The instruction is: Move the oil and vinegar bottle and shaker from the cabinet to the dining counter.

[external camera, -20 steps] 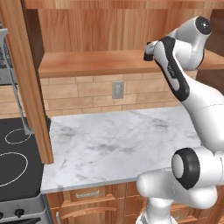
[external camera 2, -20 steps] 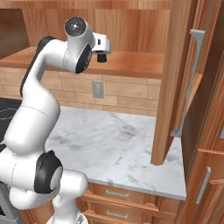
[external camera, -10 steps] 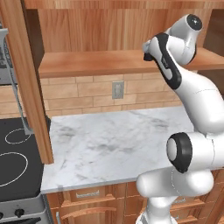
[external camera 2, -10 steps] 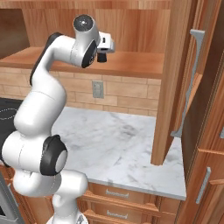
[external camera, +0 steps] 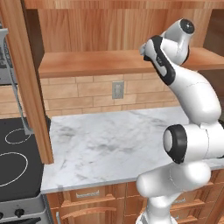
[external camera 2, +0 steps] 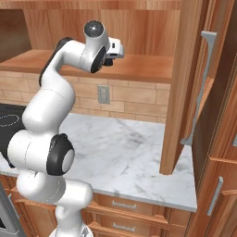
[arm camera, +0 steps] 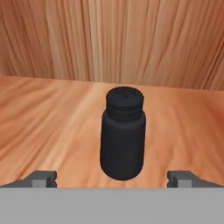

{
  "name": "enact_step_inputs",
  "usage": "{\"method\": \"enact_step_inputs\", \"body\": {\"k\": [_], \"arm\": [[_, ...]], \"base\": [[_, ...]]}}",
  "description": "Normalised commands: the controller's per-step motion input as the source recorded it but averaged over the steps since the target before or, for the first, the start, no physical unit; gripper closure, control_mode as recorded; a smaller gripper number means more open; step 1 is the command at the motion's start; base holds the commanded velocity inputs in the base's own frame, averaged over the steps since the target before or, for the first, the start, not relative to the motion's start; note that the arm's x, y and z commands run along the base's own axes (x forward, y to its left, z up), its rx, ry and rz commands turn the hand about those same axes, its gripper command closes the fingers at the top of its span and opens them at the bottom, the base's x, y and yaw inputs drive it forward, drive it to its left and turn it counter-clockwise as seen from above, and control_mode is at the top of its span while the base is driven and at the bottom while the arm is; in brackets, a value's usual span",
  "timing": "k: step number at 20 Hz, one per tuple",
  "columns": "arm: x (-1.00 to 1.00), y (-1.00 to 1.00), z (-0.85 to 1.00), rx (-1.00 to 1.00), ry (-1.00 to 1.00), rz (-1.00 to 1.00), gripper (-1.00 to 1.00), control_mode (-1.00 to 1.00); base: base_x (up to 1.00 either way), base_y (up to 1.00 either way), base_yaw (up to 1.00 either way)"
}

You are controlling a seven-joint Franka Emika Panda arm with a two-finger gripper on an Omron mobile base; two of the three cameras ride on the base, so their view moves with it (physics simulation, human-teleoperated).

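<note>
Tool tips spread wide, black shaker upright just ahead, centred between them.

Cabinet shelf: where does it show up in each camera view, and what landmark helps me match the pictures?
Left base view: cabinet shelf is a plank across the upper middle, above the wall outlet.
Right base view: it runs across the upper left and centre, above the same outlet.
Hand view: it spreads across the middle, with the shaker standing on it.
Shared landmark: the vertical-grained back panel behind the shelf.
</note>
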Motion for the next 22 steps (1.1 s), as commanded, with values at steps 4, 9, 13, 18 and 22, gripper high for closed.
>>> {"method": "enact_step_inputs", "body": {"k": [4, 9, 13, 18, 22], "arm": [[0.29, -0.07, 0.02, 0.01, 0.00, 0.00, -1.00, -1.00], [0.22, 0.00, 0.04, 0.03, 0.00, 0.00, -1.00, -1.00], [0.19, 0.00, 0.00, 0.02, 0.00, 0.00, -1.00, -1.00], [0.20, 0.00, 0.00, 0.00, 0.00, 0.00, -1.00, -1.00], [0.21, 0.00, 0.00, 0.00, 0.00, 0.00, -1.00, -1.00]], "base": [[0.00, 0.00, 0.00], [0.00, 0.00, 0.00], [0.00, 0.00, 0.00], [0.00, 0.00, 0.00], [0.00, 0.00, 0.00]]}}
